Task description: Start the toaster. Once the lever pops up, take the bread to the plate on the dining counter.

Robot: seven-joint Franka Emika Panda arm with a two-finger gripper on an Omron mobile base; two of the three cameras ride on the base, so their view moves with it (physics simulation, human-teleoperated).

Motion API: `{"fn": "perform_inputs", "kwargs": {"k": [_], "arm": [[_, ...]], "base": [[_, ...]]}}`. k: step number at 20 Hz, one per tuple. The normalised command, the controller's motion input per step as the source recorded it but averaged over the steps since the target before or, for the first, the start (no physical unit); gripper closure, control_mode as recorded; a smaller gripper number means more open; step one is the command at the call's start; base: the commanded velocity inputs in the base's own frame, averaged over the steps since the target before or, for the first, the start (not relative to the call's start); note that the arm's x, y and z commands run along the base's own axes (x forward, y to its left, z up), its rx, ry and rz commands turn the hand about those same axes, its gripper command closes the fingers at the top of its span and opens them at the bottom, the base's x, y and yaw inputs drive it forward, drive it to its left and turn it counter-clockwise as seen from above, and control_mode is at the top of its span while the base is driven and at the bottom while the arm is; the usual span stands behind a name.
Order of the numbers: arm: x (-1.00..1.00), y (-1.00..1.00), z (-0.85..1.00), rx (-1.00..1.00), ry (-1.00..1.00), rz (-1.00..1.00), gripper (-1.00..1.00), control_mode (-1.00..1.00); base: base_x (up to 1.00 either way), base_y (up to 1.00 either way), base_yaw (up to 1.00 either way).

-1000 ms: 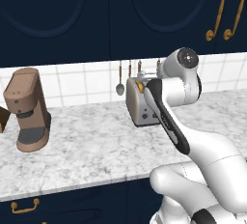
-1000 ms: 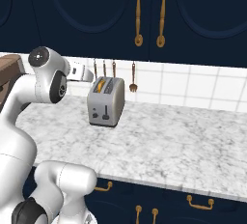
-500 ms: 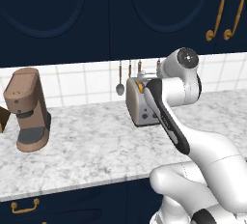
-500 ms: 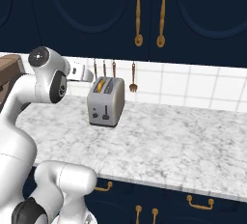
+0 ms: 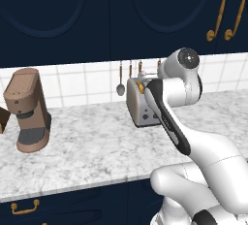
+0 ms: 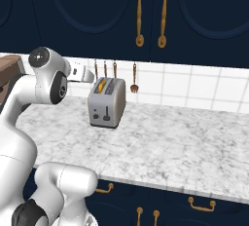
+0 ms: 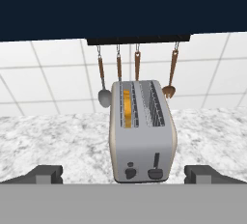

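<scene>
The silver toaster (image 7: 142, 133) stands on the marble worktop against the tiled wall, its narrow face toward my hand; it also appears as the toaster (image 5: 141, 106) and the toaster (image 6: 107, 104). The bread (image 7: 127, 108) sits sunk in its left slot, with only an orange edge showing. The dark lever (image 7: 155, 172) is low on the face, right of a round knob (image 7: 130, 173). My gripper (image 7: 124, 175) hangs open above and in front of the toaster, fingertips (image 7: 46, 174) wide apart, touching nothing. The plate and the dining counter are out of view.
A brown coffee machine (image 5: 28, 110) stands at the left of the worktop (image 6: 185, 142). Several utensils (image 7: 136, 68) hang on the wall just behind the toaster. Navy cupboards (image 6: 146, 10) close in overhead.
</scene>
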Motion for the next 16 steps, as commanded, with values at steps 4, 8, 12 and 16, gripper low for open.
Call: {"fn": "perform_inputs", "kwargs": {"k": [4,8,12,16], "arm": [[0.00,0.00,0.00,0.00,0.00,0.00,-1.00,-1.00],[0.00,0.00,0.00,0.00,0.00,0.00,-1.00,-1.00],[0.00,0.00,0.00,0.00,0.00,0.00,-1.00,-1.00],[0.00,0.00,0.00,0.00,0.00,0.00,-1.00,-1.00]], "base": [[0.00,0.00,0.00],[0.00,0.00,0.00],[0.00,0.00,0.00],[0.00,0.00,0.00]]}}
